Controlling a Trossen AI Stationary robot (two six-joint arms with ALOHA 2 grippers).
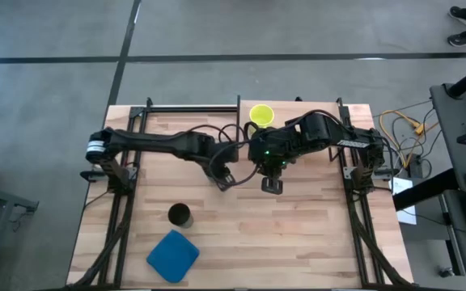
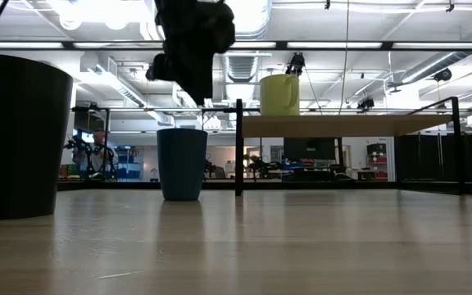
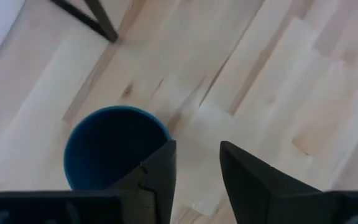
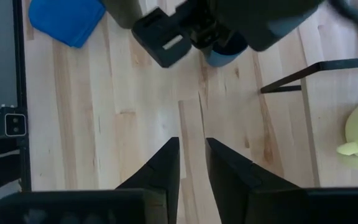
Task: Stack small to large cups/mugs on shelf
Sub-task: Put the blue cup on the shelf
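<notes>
We judge the main risk to be a knock: the left gripper (image 3: 197, 180) hangs just beside the dark blue cup (image 3: 114, 149), jaws parted and empty, and one finger descending onto the rim could tip it. The right gripper (image 4: 192, 168), near table centre, holds nothing (narrow gap). The yellow mug (image 1: 261, 115) stands on the shelf (image 2: 342, 124); the black cup (image 1: 180, 214) waits nearer. From overhead, the arms hide the blue cup.

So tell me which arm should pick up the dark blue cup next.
Left, probably. The left gripper hangs open right above the dark blue cup, one finger over its rim. The right gripper points at bare table, empty, farther from that cup.
</notes>
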